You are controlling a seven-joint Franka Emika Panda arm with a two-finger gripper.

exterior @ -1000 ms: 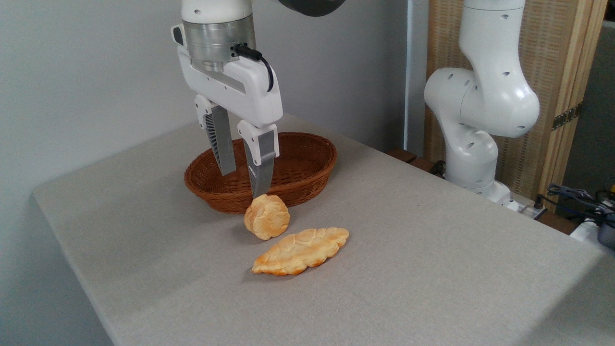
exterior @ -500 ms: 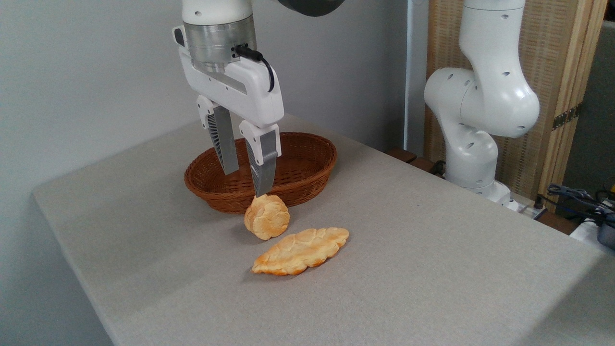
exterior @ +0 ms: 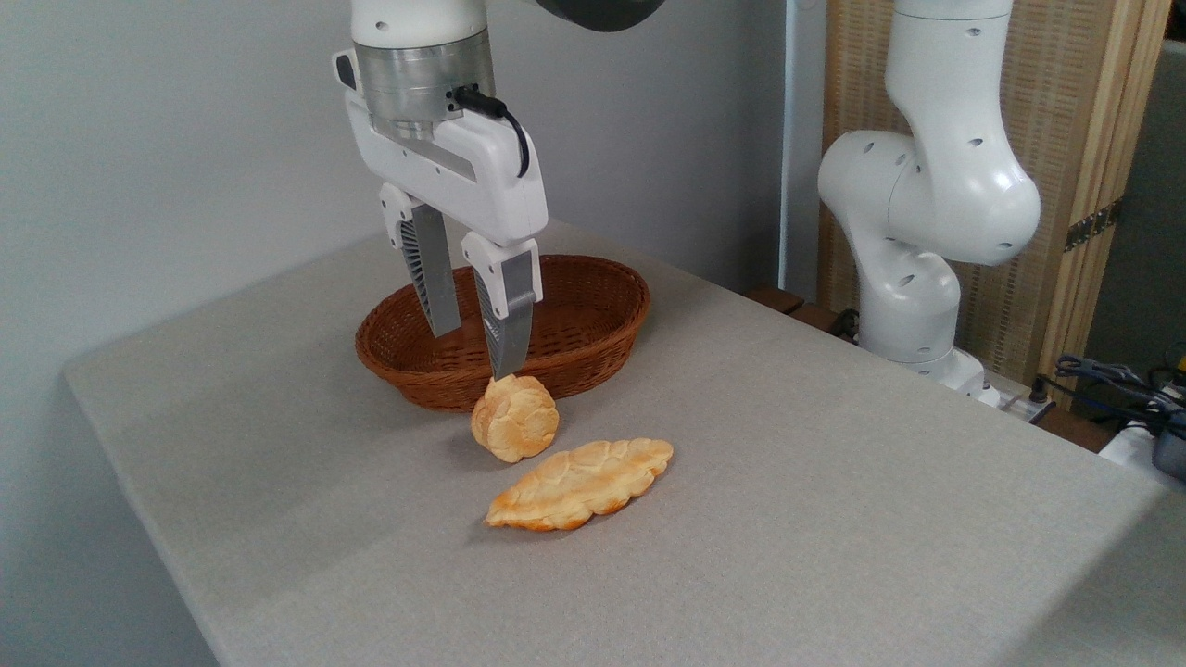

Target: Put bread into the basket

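The bread (exterior: 515,418), a small round golden bun with a crackled top, stands tilted on its edge on the grey table, just in front of the basket (exterior: 574,347). That basket is an oval reddish-brown wicker one, with nothing visible inside. My gripper (exterior: 474,354) hangs high over the table, in front of the basket, pointing down, open, with nothing between its fingers. The nearer fingertip (exterior: 505,369) ends above the top of the bun; contact cannot be made out.
A longer, flat, leaf-shaped golden bread (exterior: 582,484) lies in front of the bun. The arm's white base (exterior: 913,306) stands at the table's far right edge, with cables (exterior: 1116,380) beyond it. A grey wall runs behind the table (exterior: 834,482).
The gripper has held still since a second ago. The bun, the flat bread and the basket have stayed put.
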